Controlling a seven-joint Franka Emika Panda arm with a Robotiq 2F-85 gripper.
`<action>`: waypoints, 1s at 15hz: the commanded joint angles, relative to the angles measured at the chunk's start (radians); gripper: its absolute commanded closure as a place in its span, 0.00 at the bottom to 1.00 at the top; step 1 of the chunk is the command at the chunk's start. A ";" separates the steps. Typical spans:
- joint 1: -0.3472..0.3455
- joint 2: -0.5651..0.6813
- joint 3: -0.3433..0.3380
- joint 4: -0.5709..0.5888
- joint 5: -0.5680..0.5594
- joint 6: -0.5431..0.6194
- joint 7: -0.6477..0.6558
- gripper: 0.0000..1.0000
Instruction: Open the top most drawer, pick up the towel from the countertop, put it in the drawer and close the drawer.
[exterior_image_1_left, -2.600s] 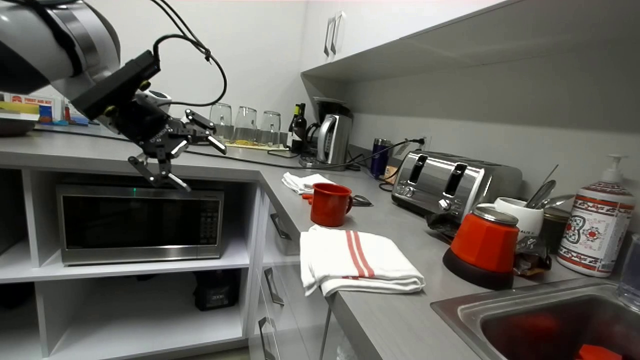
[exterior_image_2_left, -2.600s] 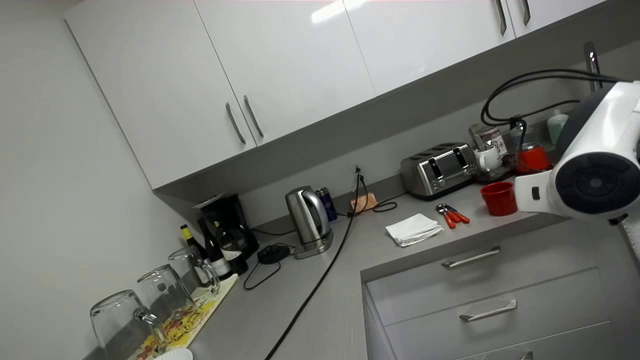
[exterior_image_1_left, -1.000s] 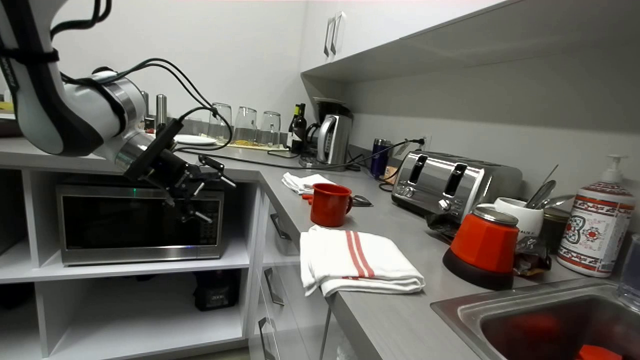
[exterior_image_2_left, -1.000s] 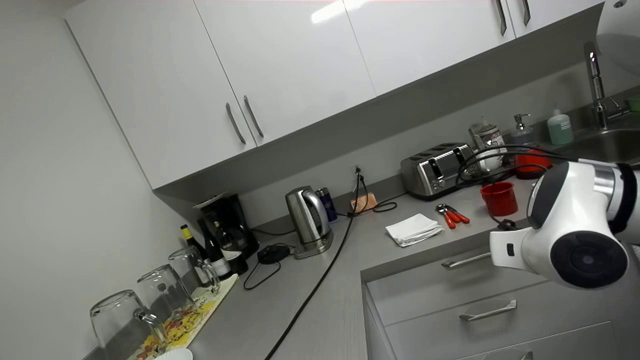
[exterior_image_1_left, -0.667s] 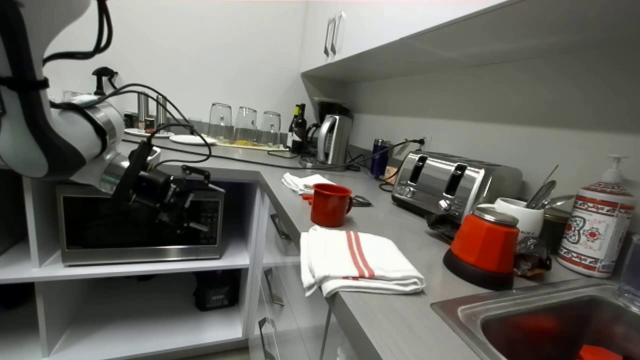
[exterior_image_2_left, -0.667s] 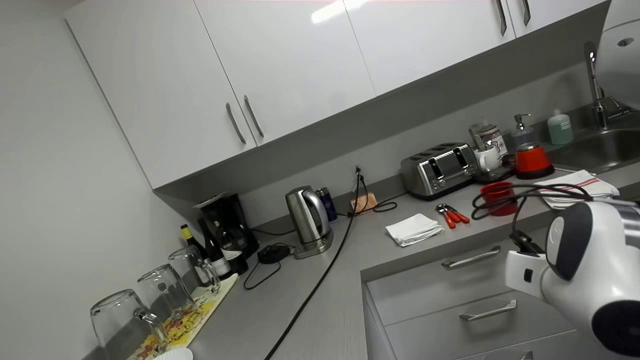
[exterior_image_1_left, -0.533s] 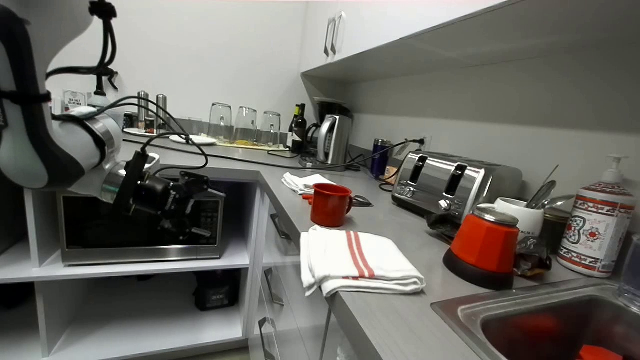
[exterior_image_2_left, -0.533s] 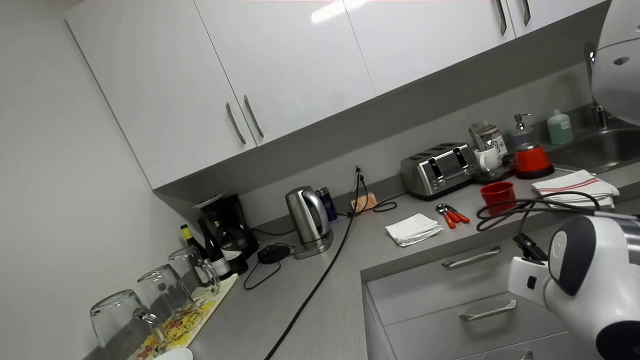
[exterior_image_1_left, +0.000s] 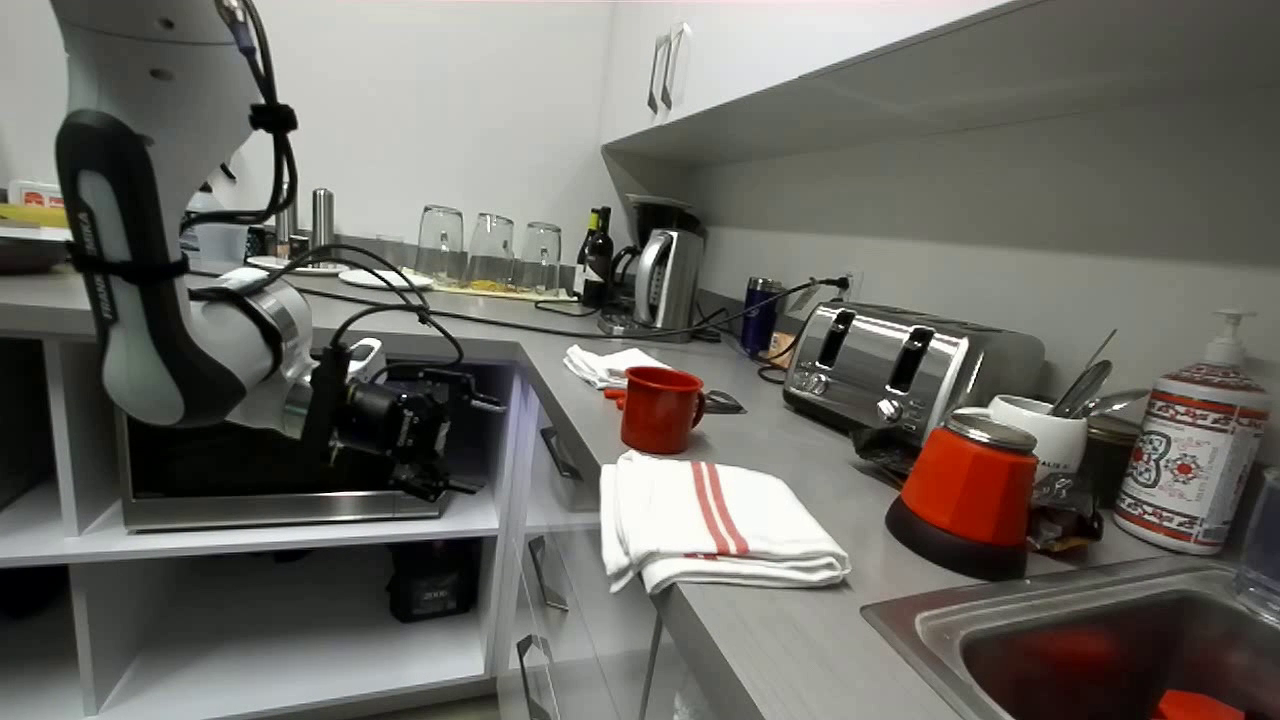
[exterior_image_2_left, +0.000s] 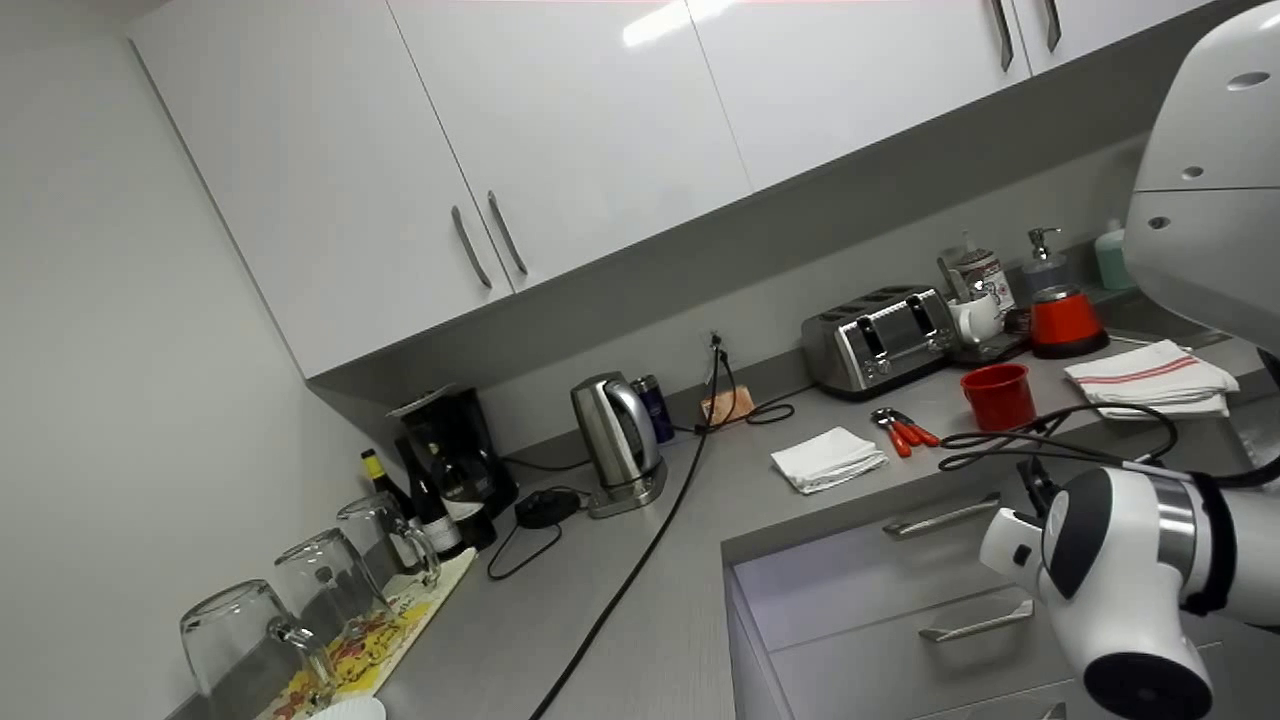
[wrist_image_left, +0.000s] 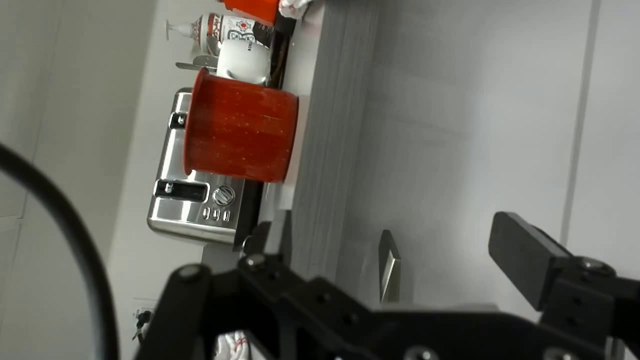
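Where the foreground of an exterior view is inspected, a steel sink (exterior_image_1_left: 890, 606) is noted at lower right, set into the grey countertop (exterior_image_1_left: 745, 640). The towel (exterior_image_1_left: 720, 515) is located on the countertop at lower centre, near the sink; it is folded, its red stripes are turned uppermost, and its left side is hung slightly over the front edge. A red vessel (exterior_image_1_left: 962, 490) with a dark base is stood to the right of the towel. Behind the towel a red mug (exterior_image_1_left: 660, 412) is seated upright, and a toaster (exterior_image_1_left: 905, 370) is placed right of centre.

In both exterior views the top most drawer (exterior_image_2_left: 830, 585) is found shut, its front flush with those below. In an exterior view the gripper (exterior_image_1_left: 478, 445) is held left of centre, facing the drawer's bar handle (exterior_image_1_left: 560, 454) and apart from it. By the wrist view, in which the scene is turned on its side, the fingers (wrist_image_left: 522, 255) are confirmed as spread well apart, with the handle framed between them at lower centre. Behind the arm (exterior_image_1_left: 145, 330) a microwave (exterior_image_1_left: 200, 465) is partly hidden at left.

Beyond the mug a smaller folded white cloth (exterior_image_1_left: 612, 367) is laid on the countertop. Farther back, at upper centre, a kettle (exterior_image_1_left: 683, 285), bottles (exterior_image_1_left: 597, 262) and three glasses (exterior_image_1_left: 491, 250) are ranged before the far wall (exterior_image_1_left: 420, 100).
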 joint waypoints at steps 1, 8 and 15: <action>-0.009 0.015 0.010 0.016 -0.004 -0.009 -0.002 0.00; 0.009 0.036 0.003 0.031 -0.021 -0.037 0.044 0.00; 0.042 0.141 -0.008 0.126 -0.110 -0.123 0.113 0.00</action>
